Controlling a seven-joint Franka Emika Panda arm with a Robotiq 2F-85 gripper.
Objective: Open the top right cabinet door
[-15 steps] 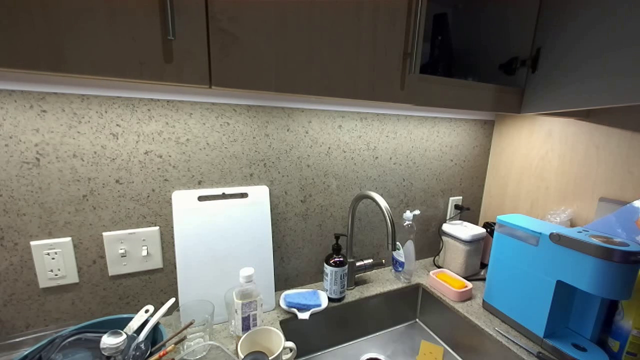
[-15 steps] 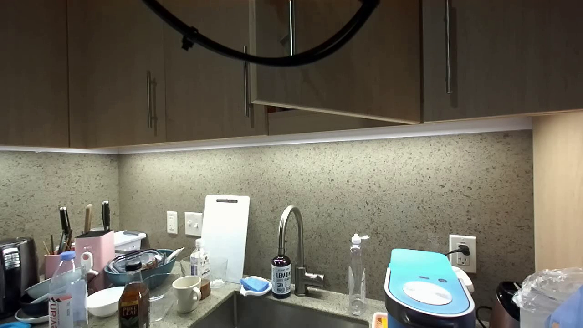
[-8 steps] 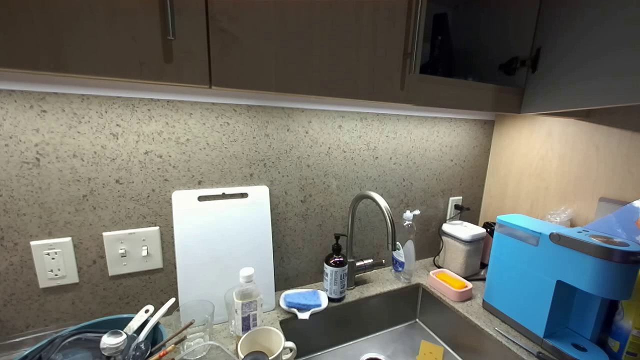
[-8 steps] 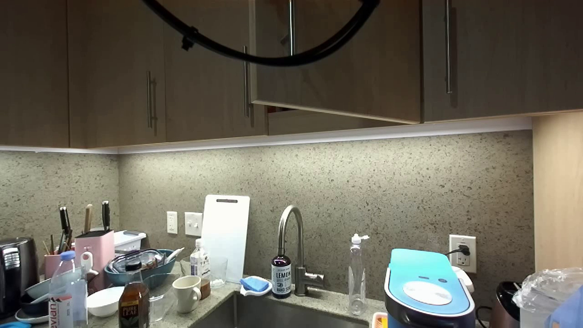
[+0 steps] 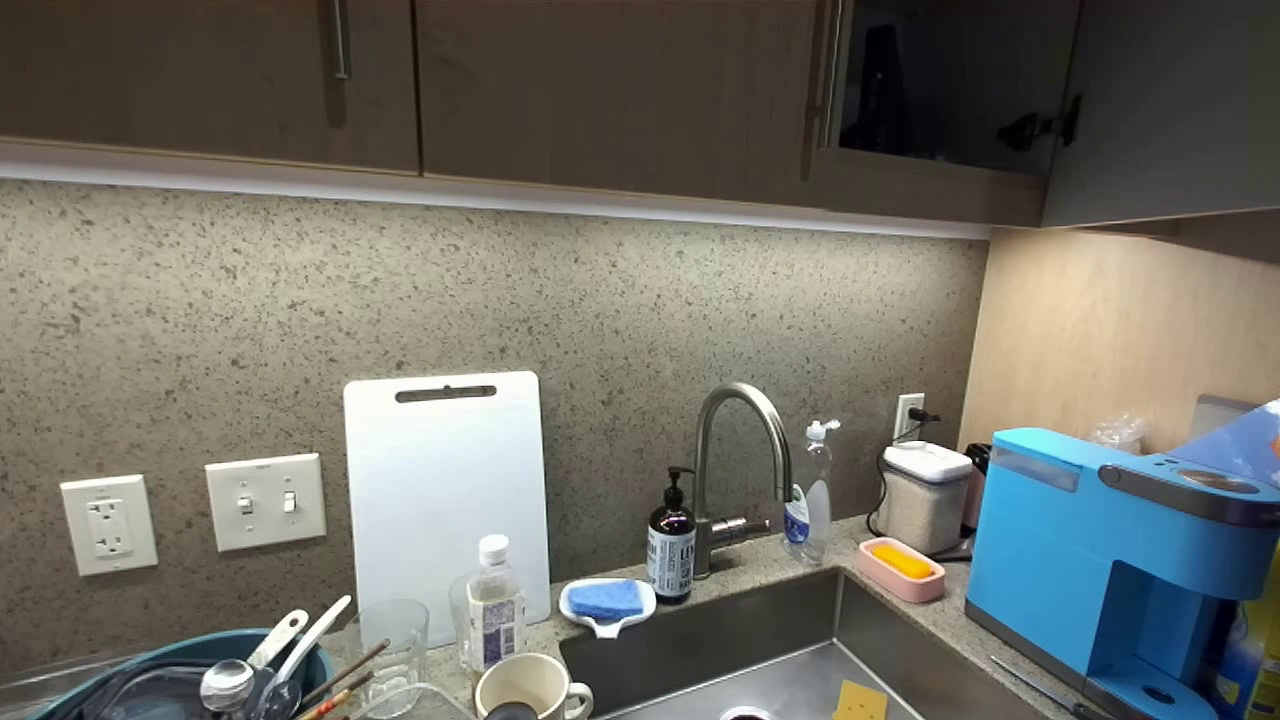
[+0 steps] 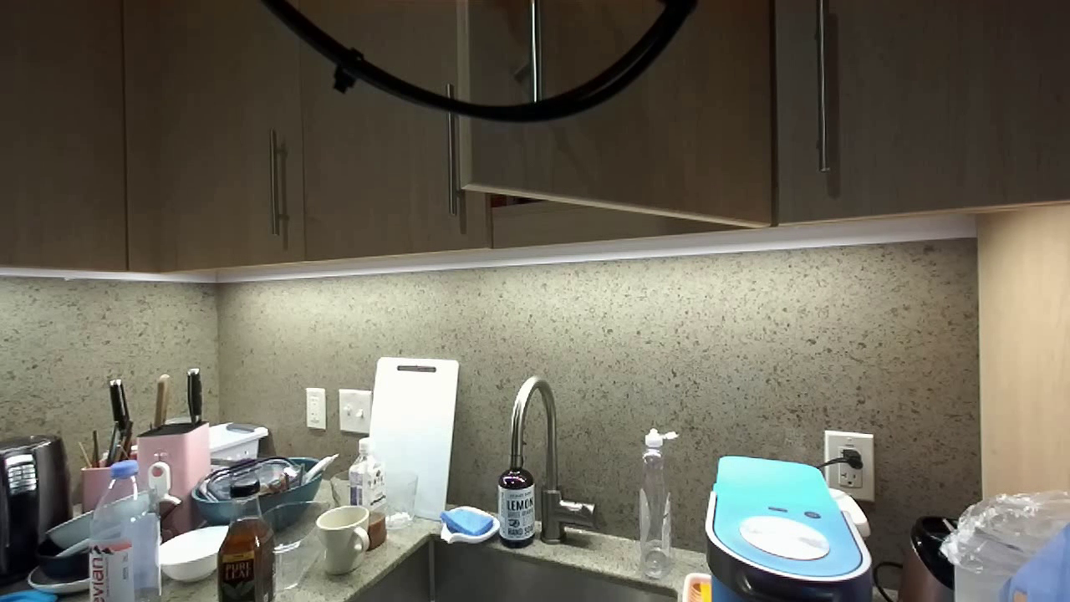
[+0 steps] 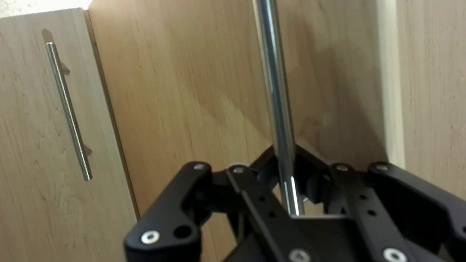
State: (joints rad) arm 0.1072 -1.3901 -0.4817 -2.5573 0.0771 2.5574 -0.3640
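Note:
The top right cabinet door [image 6: 652, 155] stands ajar in an exterior view, its left edge swung out from the cupboard. In an exterior view its grey inner face [image 5: 1165, 100] and hinge [image 5: 1040, 128] show beside the dark cupboard opening. Its slim metal bar handle [image 6: 535, 46] runs up out of the frame. In the wrist view the bar handle [image 7: 275, 83] passes down between the fingers of my gripper [image 7: 285, 154]. The fingers are closed around the bar, the tips coming together behind it, between bar and door. The gripper is out of sight in both exterior views.
A closed matching door [image 7: 54, 127] with its own bar stands beside the ajar one. A black cable [image 6: 501, 110] hangs across the doors. Below are a blue coffee machine [image 5: 1060, 560], a faucet [image 5: 705, 450], a sink [image 5: 880, 630] and bottles.

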